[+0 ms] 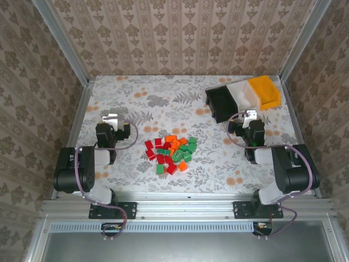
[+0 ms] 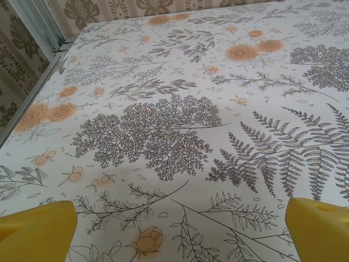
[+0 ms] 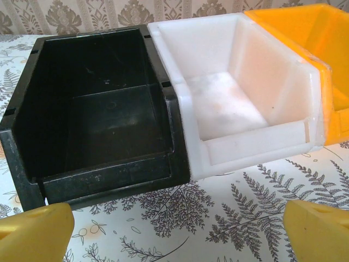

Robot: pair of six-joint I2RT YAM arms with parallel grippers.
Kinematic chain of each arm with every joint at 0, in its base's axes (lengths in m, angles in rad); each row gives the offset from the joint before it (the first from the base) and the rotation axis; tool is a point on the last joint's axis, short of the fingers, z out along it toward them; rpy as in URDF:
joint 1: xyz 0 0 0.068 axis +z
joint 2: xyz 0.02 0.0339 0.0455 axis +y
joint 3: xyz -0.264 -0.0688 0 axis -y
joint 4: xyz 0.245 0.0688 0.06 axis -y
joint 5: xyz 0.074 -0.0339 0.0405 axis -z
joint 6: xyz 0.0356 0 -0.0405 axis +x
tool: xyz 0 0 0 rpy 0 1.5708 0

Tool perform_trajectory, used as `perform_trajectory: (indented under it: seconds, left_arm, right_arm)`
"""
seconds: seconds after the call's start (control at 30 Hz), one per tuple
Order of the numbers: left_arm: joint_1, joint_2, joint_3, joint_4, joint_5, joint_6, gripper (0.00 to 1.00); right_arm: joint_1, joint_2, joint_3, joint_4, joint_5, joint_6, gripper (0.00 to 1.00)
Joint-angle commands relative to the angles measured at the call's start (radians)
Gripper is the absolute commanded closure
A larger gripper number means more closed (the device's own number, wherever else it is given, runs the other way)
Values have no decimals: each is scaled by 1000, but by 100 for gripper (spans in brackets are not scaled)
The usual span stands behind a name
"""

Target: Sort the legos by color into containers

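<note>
- The legos (image 1: 170, 154) lie in one loose heap of red, green and orange bricks near the middle of the floral table (image 1: 136, 98), between the two arms. The colours are mixed together, with red mostly on the left of the heap.
- The black bin (image 1: 221, 101), the white bin (image 1: 244, 94) and the orange-yellow bin (image 1: 264, 90) stand touching in a row at the far right of the table. They are well apart from the heap, with the black one closest to it.
- The left gripper (image 1: 110, 117) hangs to the left of the heap. Its yellow fingers (image 2: 32, 229) are spread wide, gripping nothing, with patterned tabletop between them.
- The right gripper (image 1: 250, 114) sits just in front of the bins, facing the black and white ones. Its jaws are fully apart and it holds nothing.
</note>
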State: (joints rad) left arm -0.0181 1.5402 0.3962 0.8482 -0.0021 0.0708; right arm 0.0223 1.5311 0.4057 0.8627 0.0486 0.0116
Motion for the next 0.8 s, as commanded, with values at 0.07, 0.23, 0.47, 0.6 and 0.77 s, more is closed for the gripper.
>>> perform_trajectory:
  seconds: [0.07, 0.23, 0.47, 0.6, 0.77]
  left_arm:
    - [3, -6, 13, -6, 15, -11, 0]
    - [1, -6, 12, -5, 12, -10, 0]
    - [-5, -7, 10, -1, 1, -6, 0]
    - [-6, -7, 9, 0, -2, -5, 0]
    - [-8, -8, 9, 2, -6, -5, 0]
  right_arm:
    - [4, -1, -1, -2, 9, 5, 0]
    - [4, -2, -1, -2, 10, 4, 0]
    - [3, 0, 2, -2, 7, 7, 0]
    - [3, 0, 2, -3, 5, 8, 0]
    - [1, 0, 1, -4, 2, 8, 0]
